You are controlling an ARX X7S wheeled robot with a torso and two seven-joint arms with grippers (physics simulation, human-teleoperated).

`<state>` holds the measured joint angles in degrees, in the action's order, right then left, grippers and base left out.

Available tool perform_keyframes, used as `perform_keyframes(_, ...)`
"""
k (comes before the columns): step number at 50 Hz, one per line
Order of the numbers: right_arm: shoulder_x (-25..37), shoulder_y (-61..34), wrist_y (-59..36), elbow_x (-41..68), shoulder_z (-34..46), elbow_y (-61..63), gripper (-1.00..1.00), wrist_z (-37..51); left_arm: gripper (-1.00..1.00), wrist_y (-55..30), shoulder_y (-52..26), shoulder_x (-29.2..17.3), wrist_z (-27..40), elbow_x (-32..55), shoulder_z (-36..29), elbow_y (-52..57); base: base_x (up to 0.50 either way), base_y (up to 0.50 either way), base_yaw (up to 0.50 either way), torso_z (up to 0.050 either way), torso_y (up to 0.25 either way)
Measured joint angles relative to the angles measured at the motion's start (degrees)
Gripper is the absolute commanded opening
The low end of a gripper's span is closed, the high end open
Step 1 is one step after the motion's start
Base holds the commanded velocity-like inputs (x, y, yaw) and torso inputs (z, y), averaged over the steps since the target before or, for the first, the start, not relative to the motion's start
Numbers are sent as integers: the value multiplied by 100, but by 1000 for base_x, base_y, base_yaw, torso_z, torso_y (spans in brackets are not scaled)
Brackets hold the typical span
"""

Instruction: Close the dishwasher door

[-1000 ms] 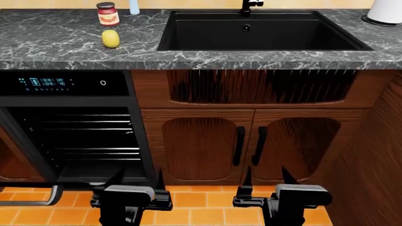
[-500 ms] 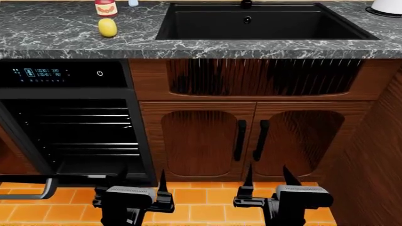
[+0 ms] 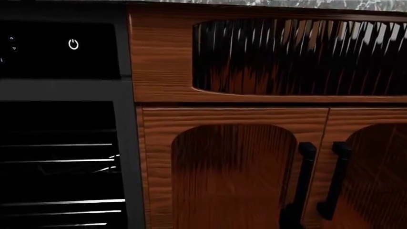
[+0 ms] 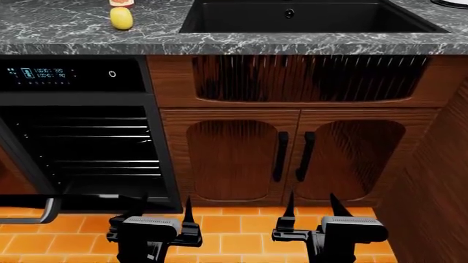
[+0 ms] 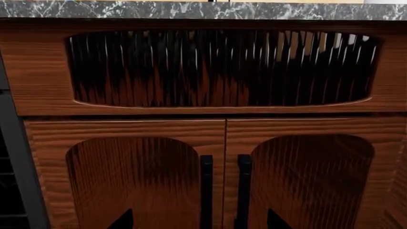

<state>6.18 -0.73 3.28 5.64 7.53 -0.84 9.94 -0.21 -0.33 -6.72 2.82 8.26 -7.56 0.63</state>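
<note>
The dishwasher stands open at the left under the counter, its dark racks showing. Its black door hangs down and forward; only the front edge and the silver-grey handle show at the lower left. My left gripper is open and empty, low above the floor, just right of the dishwasher's opening. My right gripper is open and empty in front of the brown cabinet doors. The right wrist view shows its two dark fingertips spread apart. The left wrist view shows the dishwasher's control panel, not the fingers.
A dark marble counter with a black sink runs above. A yellow fruit lies on it. Two black cabinet handles stand side by side. A wooden side panel closes the right. The floor is orange tile.
The head view has sunk: counter, sink and dishwasher panel sit higher in the frame and the jar has nearly left it. Both grippers hold their pose, open.
</note>
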Motion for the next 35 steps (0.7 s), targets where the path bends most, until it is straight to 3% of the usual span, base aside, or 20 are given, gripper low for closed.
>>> perform_keyframes(35,155,-1,79,72,209,-6,100,227,100,4,-8,-154,133,153,-181,-6,0,0,0,-50,0)
